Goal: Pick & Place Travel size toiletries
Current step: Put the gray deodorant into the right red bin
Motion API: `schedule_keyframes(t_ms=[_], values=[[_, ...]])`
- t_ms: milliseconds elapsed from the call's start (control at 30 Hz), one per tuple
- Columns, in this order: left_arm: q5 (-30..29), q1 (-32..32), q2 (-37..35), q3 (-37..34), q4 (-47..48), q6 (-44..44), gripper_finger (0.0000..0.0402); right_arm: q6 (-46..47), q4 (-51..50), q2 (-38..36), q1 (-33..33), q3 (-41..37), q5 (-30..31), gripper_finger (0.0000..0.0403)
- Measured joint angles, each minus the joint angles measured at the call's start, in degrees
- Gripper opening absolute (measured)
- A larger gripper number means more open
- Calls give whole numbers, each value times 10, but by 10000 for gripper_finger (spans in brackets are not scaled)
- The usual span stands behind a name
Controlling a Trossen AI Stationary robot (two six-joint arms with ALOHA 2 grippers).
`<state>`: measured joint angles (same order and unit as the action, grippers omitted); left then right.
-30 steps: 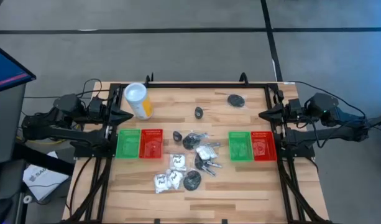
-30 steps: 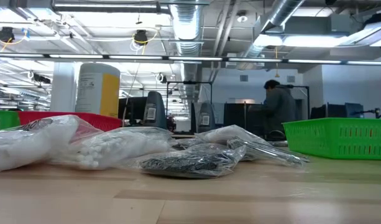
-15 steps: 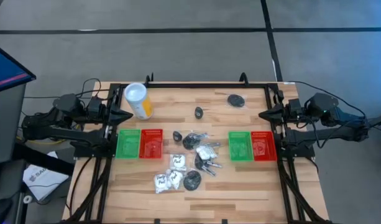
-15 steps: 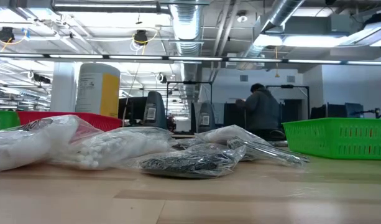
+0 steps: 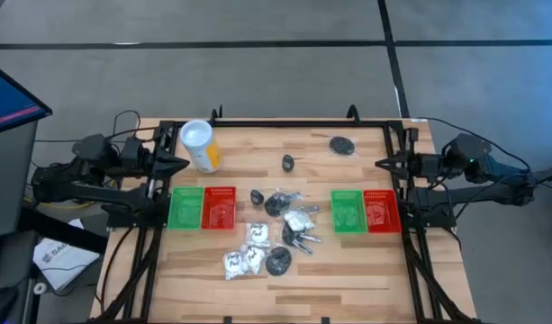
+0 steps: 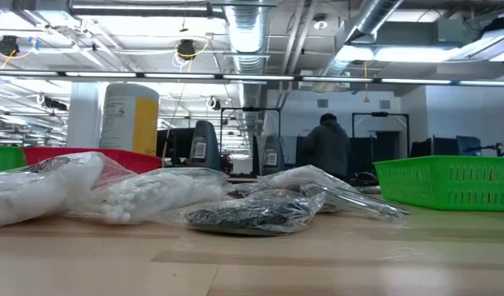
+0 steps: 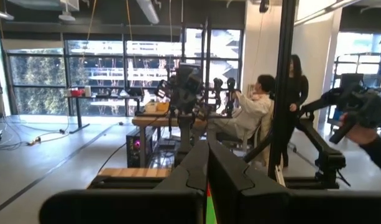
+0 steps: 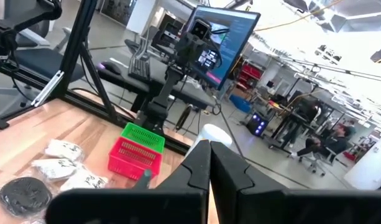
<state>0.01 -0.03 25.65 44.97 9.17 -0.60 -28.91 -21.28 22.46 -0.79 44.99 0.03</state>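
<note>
The travel size toiletries lie loose around the table's middle. They are a black disc (image 5: 342, 146), a black cap (image 5: 288, 162), a dark cluster (image 5: 279, 202), white sachets (image 5: 257, 234), silvery tubes (image 5: 303, 239) and another black disc (image 5: 277, 263). In the low view they show as clear bags (image 6: 112, 193) and a dark packet (image 6: 252, 215). My left gripper (image 5: 184, 164) is shut at the table's left edge, raised above it. My right gripper (image 5: 380, 165) is shut at the right edge, also raised. Both point inward, far from the items. Each wrist view shows its fingers closed together (image 7: 207, 171) (image 8: 209, 171).
A yellow cylinder with a white top (image 5: 201, 146) stands at the far left. A green and red tray pair (image 5: 203, 207) sits on the left and another pair (image 5: 365, 211) on the right. People show in the room beyond the table (image 6: 325, 148).
My right gripper has rolled about its own pointing line without shifting from its place. My left gripper has tipped up a little in place. Nothing on the table has moved. A person in the room behind has walked toward the picture's left.
</note>
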Motion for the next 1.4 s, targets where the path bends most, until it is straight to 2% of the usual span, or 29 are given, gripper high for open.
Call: schedule_keyframes(t_ms=[167, 467, 833, 1000, 1133, 1233, 1400], values=[[0, 0, 0, 0, -26, -8, 0, 3, 7, 0, 0, 0, 0, 0], [0, 0, 11, 0, -30, -28, 0, 123, 8, 0, 0, 0, 0, 0], [0, 0, 46, 0, -43, -24, 0, 109, 27, 13, -1, 0, 0, 0], [0, 0, 71, 0, -47, -23, 0, 109, 59, 56, -2, 0, 3, 0], [0, 0, 97, 0, -55, -22, 0, 109, 63, 106, -18, 0, 60, 0], [-4, 0, 117, 0, -59, -22, 0, 110, 70, 139, -45, 0, 101, 0], [-16, 0, 142, 0, -58, -22, 0, 147, 85, 210, -114, -1, 105, 0]])
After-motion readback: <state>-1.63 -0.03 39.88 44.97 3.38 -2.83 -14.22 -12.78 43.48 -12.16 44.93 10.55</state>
